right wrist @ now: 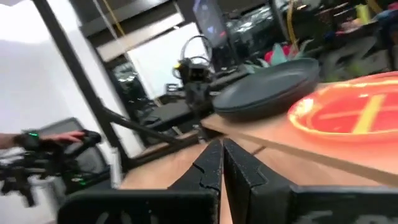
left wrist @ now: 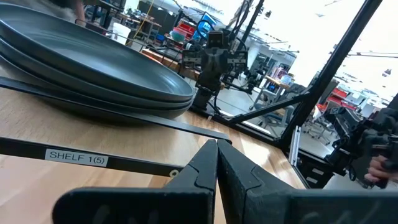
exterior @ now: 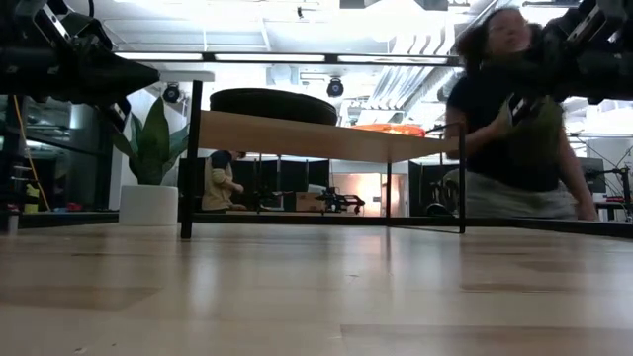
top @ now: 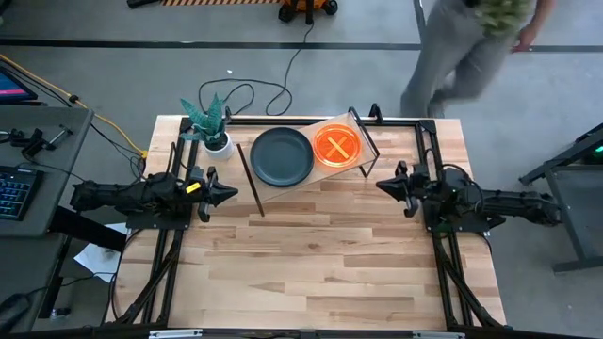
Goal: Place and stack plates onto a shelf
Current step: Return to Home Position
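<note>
The shelf point(top: 306, 179), a light-wood board on thin black wire legs, stands at the table's far side. On it lie a stack of dark grey plates point(top: 282, 155) to the left and an orange plate point(top: 338, 147) with a yellow X to the right. The same stack point(left wrist: 87, 68) is at the upper left of the left wrist view; the right wrist view has the orange plate point(right wrist: 354, 115) beside the dark stack point(right wrist: 267, 90). My left gripper point(top: 231, 194) hovers shut left of the shelf. My right gripper point(top: 380, 185) hovers shut to its right. Neither holds anything.
A potted green plant point(top: 212, 127) stands at the far left corner beside the shelf. A black frame point(top: 424, 132) runs along the table's sides. A person point(top: 466, 52) moves past the far right edge. Bare planks point(top: 311, 254) stretch across the near half.
</note>
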`<state>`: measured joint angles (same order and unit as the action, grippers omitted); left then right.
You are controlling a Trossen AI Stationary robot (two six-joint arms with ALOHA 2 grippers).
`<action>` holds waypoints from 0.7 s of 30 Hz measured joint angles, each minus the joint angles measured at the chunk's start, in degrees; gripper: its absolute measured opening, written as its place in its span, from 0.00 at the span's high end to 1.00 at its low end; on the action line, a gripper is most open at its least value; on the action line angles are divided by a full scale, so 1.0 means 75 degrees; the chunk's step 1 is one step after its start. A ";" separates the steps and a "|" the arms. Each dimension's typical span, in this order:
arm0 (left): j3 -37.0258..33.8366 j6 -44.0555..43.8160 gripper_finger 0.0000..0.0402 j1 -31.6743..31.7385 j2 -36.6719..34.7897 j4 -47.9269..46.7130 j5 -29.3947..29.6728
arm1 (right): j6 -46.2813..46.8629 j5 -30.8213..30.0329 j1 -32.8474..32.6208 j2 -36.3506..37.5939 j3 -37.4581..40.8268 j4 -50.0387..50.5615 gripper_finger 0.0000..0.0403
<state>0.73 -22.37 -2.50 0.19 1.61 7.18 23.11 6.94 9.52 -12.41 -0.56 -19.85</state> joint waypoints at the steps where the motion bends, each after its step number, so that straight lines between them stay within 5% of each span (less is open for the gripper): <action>1: 0.0000 0.0000 1.00 -0.0002 0.0000 0.0000 0.0000 | -0.0117 -0.0112 0.0000 0.0026 0.0000 0.0099 1.00; 21: 0.0000 0.0000 1.00 -0.0136 0.0000 0.0006 0.0000 | -0.0147 -0.0186 -0.0079 0.0192 0.0003 0.2208 1.00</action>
<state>0.73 -22.37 -3.52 0.19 1.65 7.18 22.01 5.54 8.92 -10.97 -0.54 -3.28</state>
